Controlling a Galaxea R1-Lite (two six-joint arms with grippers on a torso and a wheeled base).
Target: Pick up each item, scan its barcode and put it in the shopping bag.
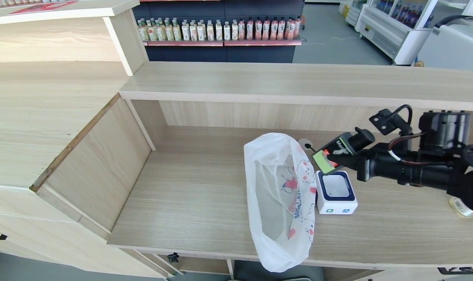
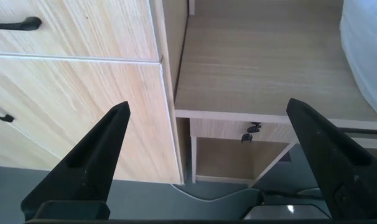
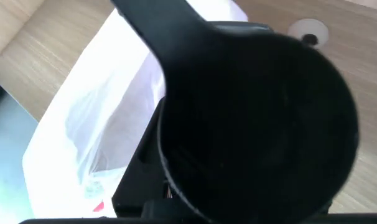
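The right hand (image 1: 333, 157) pinches a small black bottle with a green-and-red label (image 1: 323, 161) just above the barcode scanner (image 1: 335, 192), at 3 o'clock from the shopping bag (image 1: 279, 203). The bottle looks light and stiff, so an edge grip suits it. The left hand (image 2: 207, 106) is spread wide, holding nothing.

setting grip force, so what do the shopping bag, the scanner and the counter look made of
Shopping bag: thin plastic film, translucent white with printed figures; it crinkles and slumps.
Scanner: likely hard white plastic, smooth, with a dark glossy window, perhaps glass.
Counter: wood-grain board, matte, probably laminate; the grain runs evenly.
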